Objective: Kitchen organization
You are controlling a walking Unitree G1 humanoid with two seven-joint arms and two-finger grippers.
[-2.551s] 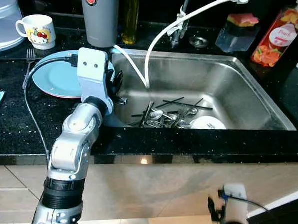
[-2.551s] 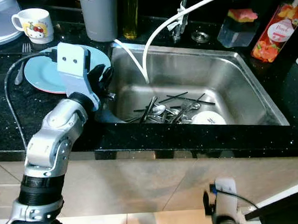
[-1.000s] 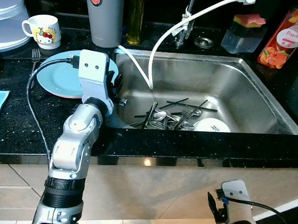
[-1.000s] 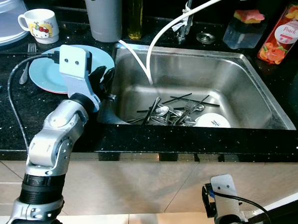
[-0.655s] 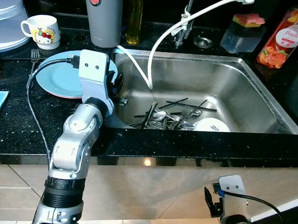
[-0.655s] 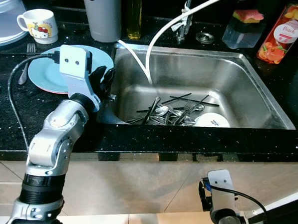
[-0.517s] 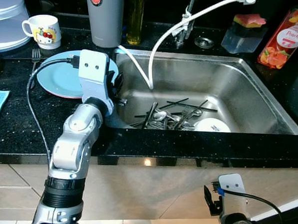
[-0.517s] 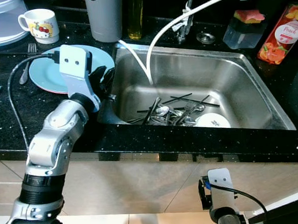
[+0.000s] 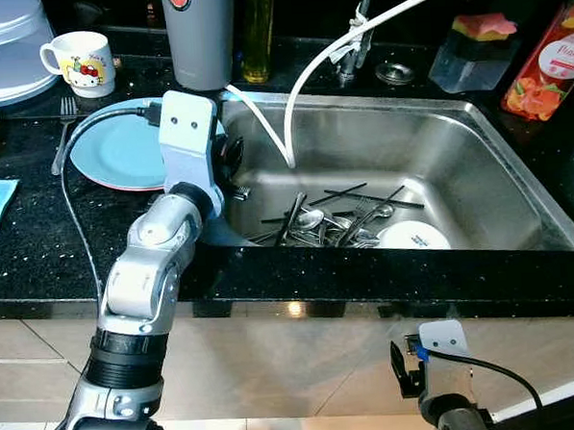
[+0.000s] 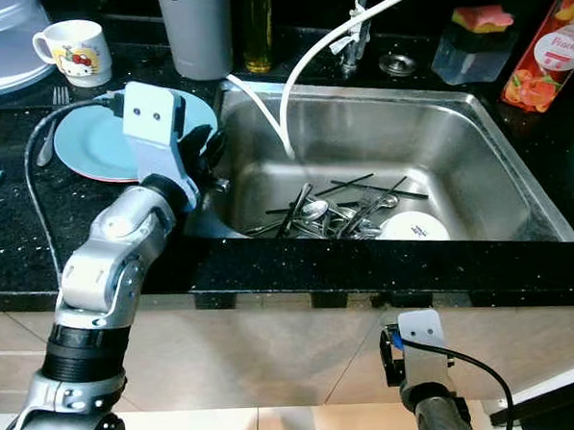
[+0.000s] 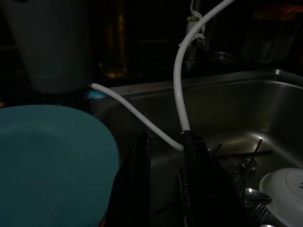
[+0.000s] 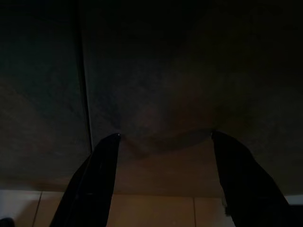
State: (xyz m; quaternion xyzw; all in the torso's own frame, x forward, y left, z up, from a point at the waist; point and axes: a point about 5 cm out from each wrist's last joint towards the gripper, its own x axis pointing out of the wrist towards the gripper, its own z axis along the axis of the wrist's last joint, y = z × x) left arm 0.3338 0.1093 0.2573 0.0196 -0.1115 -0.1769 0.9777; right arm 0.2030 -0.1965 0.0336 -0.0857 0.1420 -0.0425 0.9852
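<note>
Left hand [image 9: 229,165] reaches over the sink [image 9: 496,156] rim beside the blue plate [image 9: 120,151], fingers narrowly parted, empty; right hand [image 12: 163,142] hangs wide open.

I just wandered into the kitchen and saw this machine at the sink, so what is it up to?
The robot stands at the steel sink, where cutlery and a white dish lie. Its left tool is raised at the sink's left edge, beside a blue plate on the counter, holding nothing that I can make out. Its right tool hangs open below the counter, idle.
</note>
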